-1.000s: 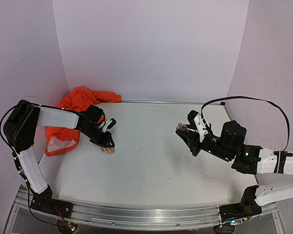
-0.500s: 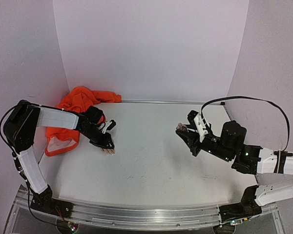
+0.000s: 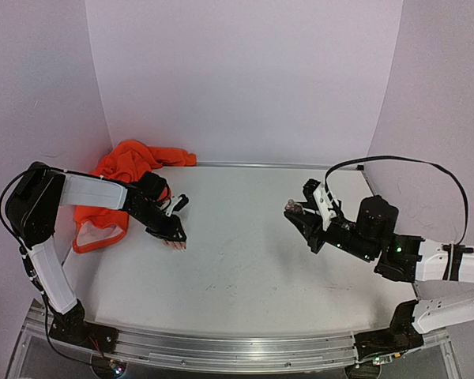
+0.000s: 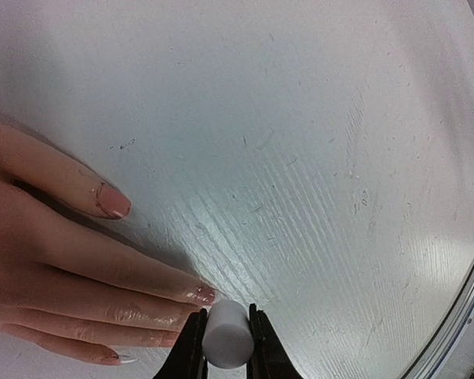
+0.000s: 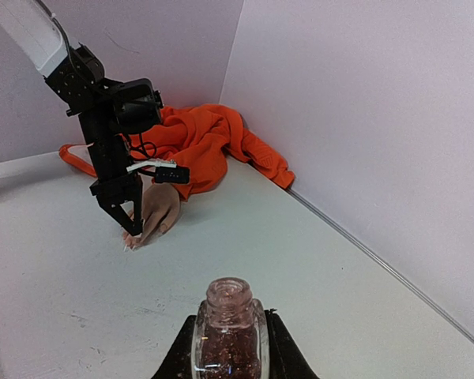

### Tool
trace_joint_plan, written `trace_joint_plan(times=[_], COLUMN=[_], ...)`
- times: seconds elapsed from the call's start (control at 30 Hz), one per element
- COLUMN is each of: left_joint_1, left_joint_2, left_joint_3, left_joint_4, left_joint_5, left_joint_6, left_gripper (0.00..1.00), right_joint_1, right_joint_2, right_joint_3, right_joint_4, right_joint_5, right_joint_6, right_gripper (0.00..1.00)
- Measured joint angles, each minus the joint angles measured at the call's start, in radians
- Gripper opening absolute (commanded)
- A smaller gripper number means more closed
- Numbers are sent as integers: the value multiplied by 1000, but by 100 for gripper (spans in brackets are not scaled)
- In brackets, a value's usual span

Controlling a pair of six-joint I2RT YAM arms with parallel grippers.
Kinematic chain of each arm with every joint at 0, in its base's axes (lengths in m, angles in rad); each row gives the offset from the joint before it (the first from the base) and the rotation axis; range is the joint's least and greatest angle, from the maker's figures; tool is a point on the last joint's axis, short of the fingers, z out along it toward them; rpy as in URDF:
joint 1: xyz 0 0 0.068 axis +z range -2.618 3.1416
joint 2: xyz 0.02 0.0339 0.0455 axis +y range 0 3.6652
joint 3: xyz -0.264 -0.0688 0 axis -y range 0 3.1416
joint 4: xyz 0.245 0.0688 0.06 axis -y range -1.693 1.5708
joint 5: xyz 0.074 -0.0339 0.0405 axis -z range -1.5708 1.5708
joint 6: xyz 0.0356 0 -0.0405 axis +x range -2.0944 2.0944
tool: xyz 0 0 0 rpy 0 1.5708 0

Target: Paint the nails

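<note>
The flesh-coloured mannequin hand (image 4: 55, 276) lies flat on the table, its orange sleeve (image 3: 126, 170) bunched at the back left. Its nails (image 4: 199, 295) show glossy pinkish polish. My left gripper (image 4: 227, 339) is shut on the white brush cap (image 4: 225, 335), held right over the tip of a middle finger; the brush itself is hidden under the cap. The hand also shows in the top view (image 3: 174, 243) and the right wrist view (image 5: 154, 215). My right gripper (image 5: 227, 347) is shut on the open glass polish bottle (image 5: 227, 332), held above the table at the right (image 3: 295, 209).
The white table (image 3: 245, 260) is walled by pale purple panels. A metal rail (image 3: 221, 347) runs along the near edge. The orange cloth spreads into the back left corner.
My left gripper has shifted very slightly over the fingertips. The right arm and bottle have not moved.
</note>
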Motion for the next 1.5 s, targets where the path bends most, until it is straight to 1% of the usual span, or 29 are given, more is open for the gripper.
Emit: trace_joint_plan(times=[0.47, 0.77, 0.93, 1.5], left_joint_1=[0, 0, 2, 15], left_joint_2=[-5, -90, -80, -37], left_joint_3=[0, -3, 31, 32], left_joint_4=[0, -5, -47, -24], left_joint_5=[-4, -8, -13, -30], left_joint_6=[-2, -11, -13, -10], left_gripper=[0, 0, 0, 0], right_joint_1=[0, 0, 0, 0], right_joint_2=[3, 14, 14, 14], right_joint_3=[0, 0, 0, 0], right_joint_4=[0, 0, 0, 0], right_joint_5=[0, -5, -8, -14], right_joint_6=[0, 0, 0, 0], right_gripper=[0, 0, 0, 0])
